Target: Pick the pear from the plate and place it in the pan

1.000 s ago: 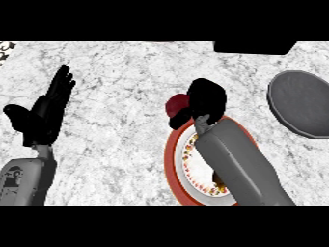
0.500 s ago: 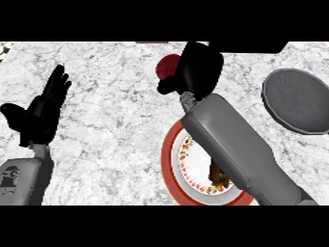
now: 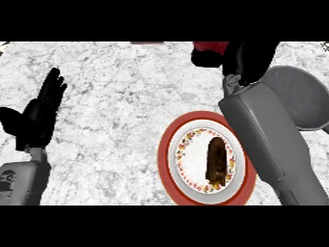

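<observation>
Nearest, the plate [image 3: 172, 159] with its red rim and flowered band lies on the marble counter [image 3: 124, 87], a dark brown streak on its middle; the right forearm crosses over its right edge. At the left, the left hand [image 3: 35, 118] rests open, fingers straight and pointing up. Farther on, the grey pan [image 3: 306, 99] sits right of the plate, partly behind the right forearm. Farthest, at the top edge, the right hand [image 3: 245, 60] is curled round the dark red pear [image 3: 210, 47], lifted clear of the plate, just left of the pan.
</observation>
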{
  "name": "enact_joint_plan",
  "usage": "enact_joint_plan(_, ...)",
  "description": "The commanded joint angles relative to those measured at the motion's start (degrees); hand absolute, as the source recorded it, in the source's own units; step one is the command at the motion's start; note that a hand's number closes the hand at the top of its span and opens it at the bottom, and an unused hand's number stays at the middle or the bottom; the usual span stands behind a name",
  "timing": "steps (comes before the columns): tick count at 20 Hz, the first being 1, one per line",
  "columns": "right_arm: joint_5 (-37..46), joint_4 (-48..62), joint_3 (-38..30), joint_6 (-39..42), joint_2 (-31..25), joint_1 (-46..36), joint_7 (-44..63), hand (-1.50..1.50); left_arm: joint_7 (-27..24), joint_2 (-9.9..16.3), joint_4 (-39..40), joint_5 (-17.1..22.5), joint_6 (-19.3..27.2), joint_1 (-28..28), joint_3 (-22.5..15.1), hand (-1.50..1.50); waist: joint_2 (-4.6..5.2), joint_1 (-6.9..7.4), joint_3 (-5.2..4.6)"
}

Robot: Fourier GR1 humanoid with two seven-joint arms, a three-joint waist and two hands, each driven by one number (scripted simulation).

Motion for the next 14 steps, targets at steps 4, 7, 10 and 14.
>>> enact_joint_plan(4,-2.7,0.6,-9.5,-5.3,-9.1,7.3,-5.8,1.50,1.3,0.4,-0.6,0.3,-0.3,0.0,0.4,0.00,0.08,0.10,-0.01)
enact_joint_plan(7,-5.5,1.0,-12.9,-8.0,-13.6,12.8,-11.7,1.50,2.8,1.8,-2.5,1.1,-0.9,-0.3,1.4,0.00,0.02,-0.10,0.02)
enact_joint_plan(10,-3.5,8.6,-14.7,-8.4,-17.7,12.1,-14.3,1.50,-1.6,-1.1,-0.7,-0.4,0.5,1.3,-0.2,0.00,0.33,0.46,-0.02)
enact_joint_plan(14,-6.8,18.4,-19.4,-16.0,-21.5,14.7,-23.5,1.50,-2.3,-0.6,0.8,-0.2,-0.5,1.1,-0.1,0.00,0.51,0.78,0.03)
